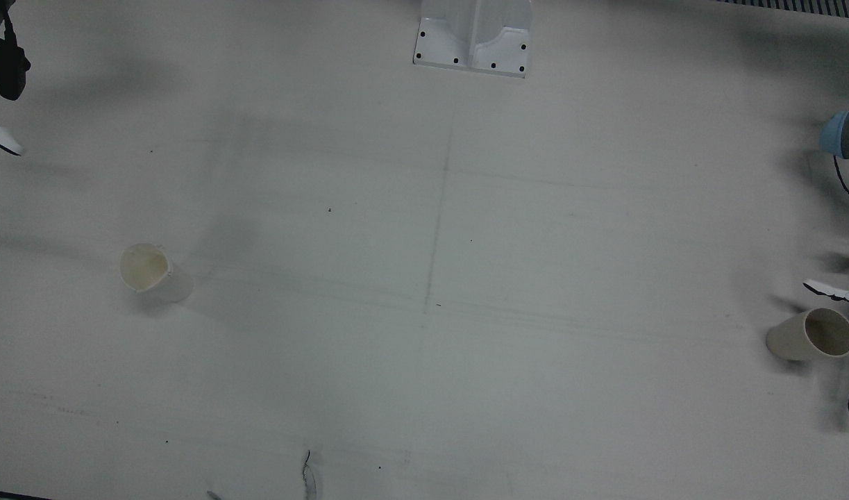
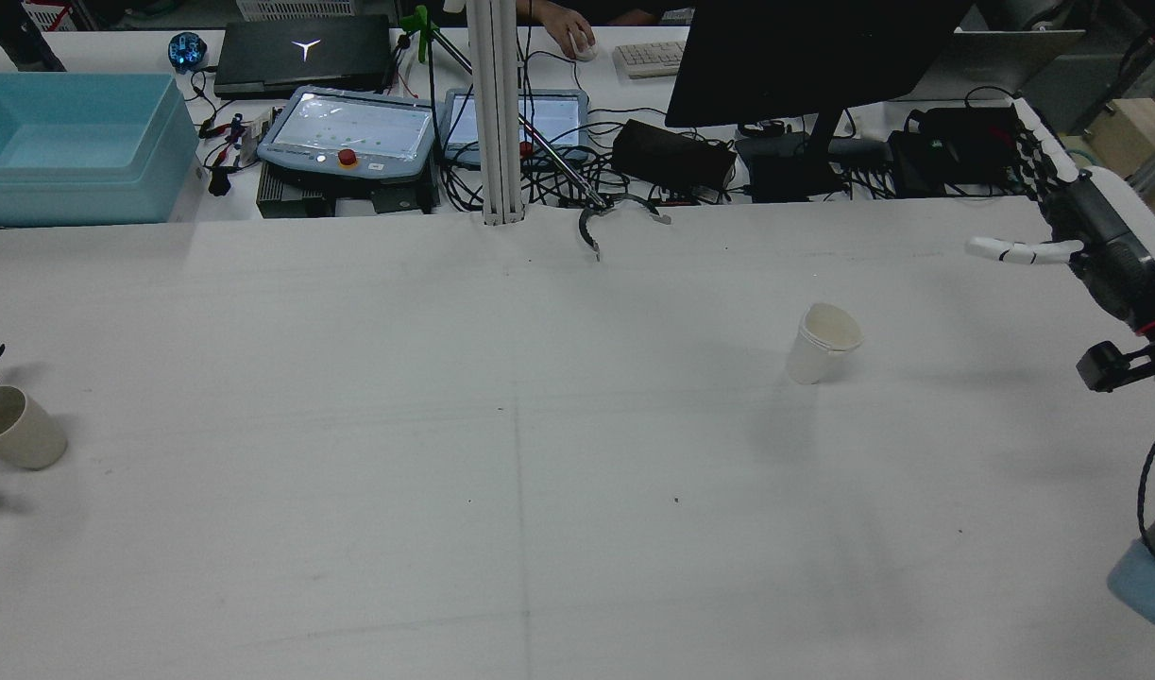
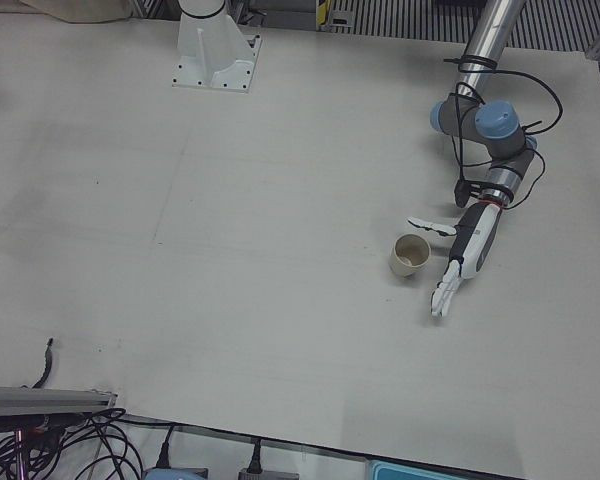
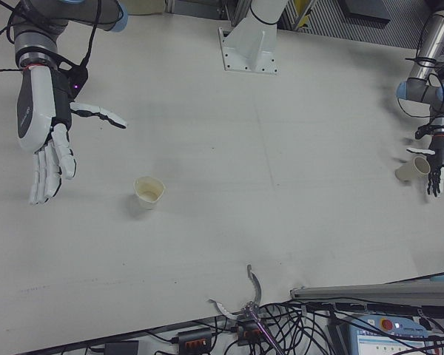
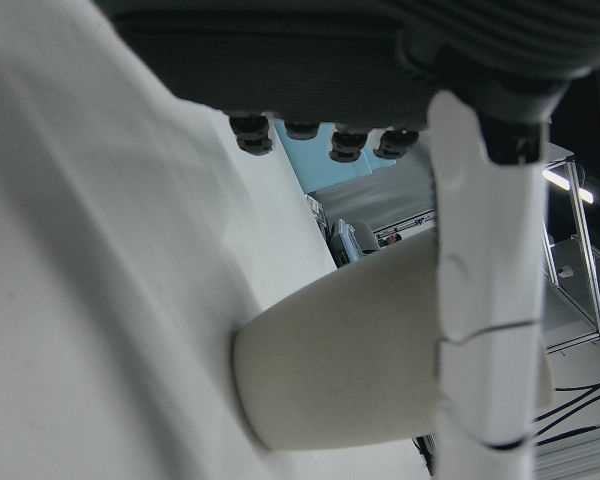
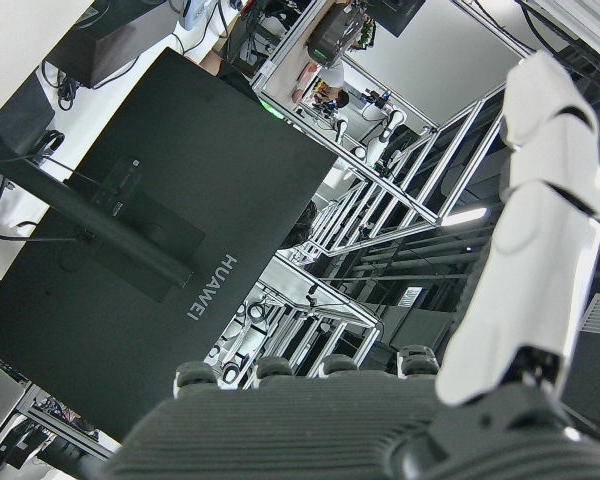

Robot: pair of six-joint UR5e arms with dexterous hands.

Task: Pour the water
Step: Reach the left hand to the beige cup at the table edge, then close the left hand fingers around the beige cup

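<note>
Here the beige cup (image 3: pixel 410 255) stands between the left hand's (image 3: pixel 467 252) spread fingers (image 3: pixel 442 297) (untouched).

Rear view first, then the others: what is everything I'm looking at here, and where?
beige cup: one, table's left edge, between the left hand's fingers.
white cup: one, standing right of centre.
table: one, white.
blue bin: one, far left on the back desk.
laptop: one, black, back desk.
monitor: one, black, back desk.
person's hand: one, on a mouse at the top.
left hand: open, beside the beige cup.
right hand: open, away from the white cup.
</note>
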